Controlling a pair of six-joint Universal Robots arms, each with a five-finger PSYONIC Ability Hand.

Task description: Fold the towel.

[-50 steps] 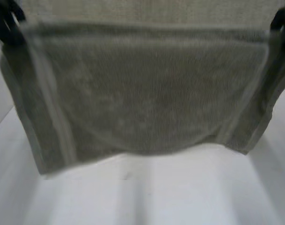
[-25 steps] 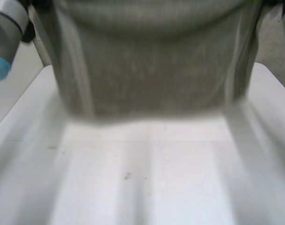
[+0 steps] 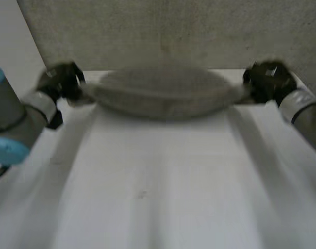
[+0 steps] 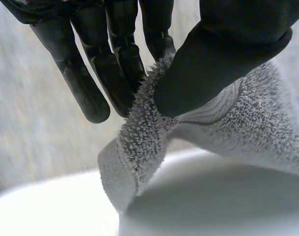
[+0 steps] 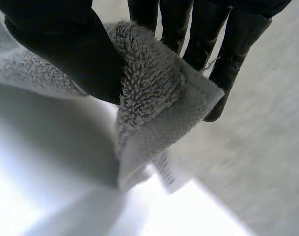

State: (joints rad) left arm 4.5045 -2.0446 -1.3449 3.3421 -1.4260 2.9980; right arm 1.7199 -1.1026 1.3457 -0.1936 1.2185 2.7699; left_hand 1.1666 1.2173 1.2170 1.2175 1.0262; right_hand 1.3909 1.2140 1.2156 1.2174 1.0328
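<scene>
Towel (image 3: 163,98) soft, limp, sagging between hands above counter (image 3: 163,197). Left hand (image 3: 62,83) pinching corner, thumb against fingers (image 4: 115,69). Right hand (image 3: 269,80) same, opposite corner. Looks light and grippy; corners best hold.

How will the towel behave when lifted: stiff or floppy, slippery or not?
Likely floppy: the towel sags in a curve between the left hand and right hand. Probably not slippery: its looped pile bunches in each pinch.

Near side of the flat white table (image 3: 163,207) lies open; beyond, a grey terry towel (image 3: 163,96) stretched between left hand (image 3: 62,83) and right hand (image 3: 269,83), apparently low, blocks passage.
</scene>
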